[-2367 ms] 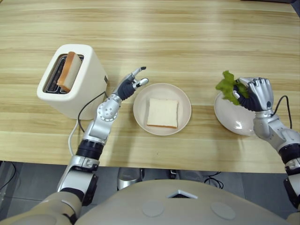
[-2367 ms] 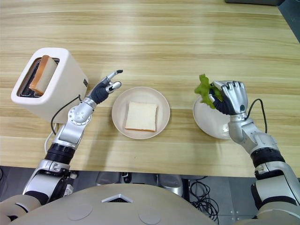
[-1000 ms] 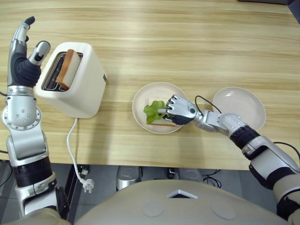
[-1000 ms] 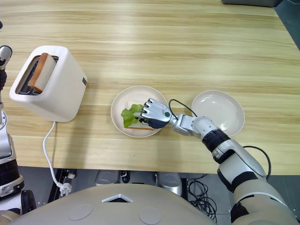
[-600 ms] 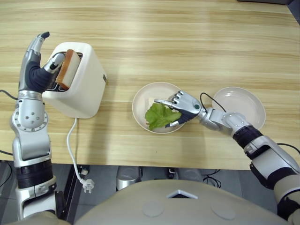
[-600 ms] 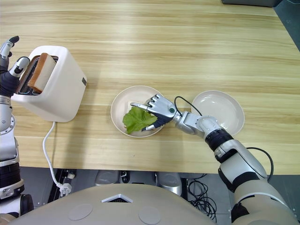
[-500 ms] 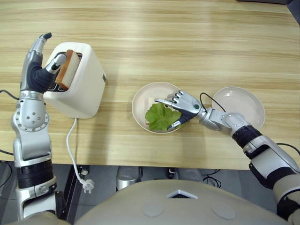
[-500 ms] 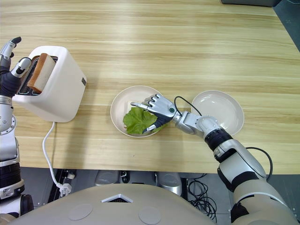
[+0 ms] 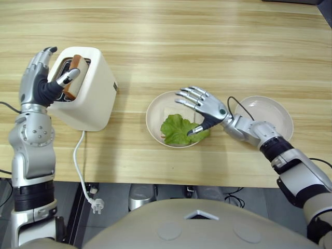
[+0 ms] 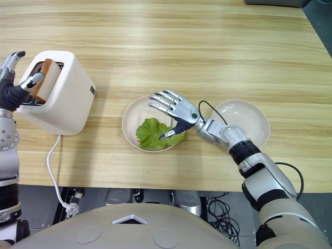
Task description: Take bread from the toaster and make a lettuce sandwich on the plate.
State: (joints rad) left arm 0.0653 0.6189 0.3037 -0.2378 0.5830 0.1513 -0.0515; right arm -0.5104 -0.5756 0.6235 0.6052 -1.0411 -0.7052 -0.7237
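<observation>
- The bread slice (image 9: 167, 111) on the plate (image 9: 153, 120) lies mostly hidden under the lettuce leaf (image 9: 178, 129); only its far edge shows.
- A second slice (image 9: 77, 72) stands upright in the toaster (image 9: 96, 96), its lower part sunk in the slot and its long axis along the slot, running away from the robot.
- Count: two slices, one leaf, two plates, one toaster.
- The left hand (image 9: 35, 85) is against the toaster slice; it is not gripping it yet.
- The right hand (image 9: 204, 105) is spread wide over the plate, holding nothing.
- The other plate (image 9: 270, 111) sits to the right on the table (image 9: 207, 46).

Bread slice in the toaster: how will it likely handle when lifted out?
The bread slice leans unbent in the toaster slot, so probably stiff and light. Its browned crust suggests it could crumble if the left hand pinches hard.
</observation>
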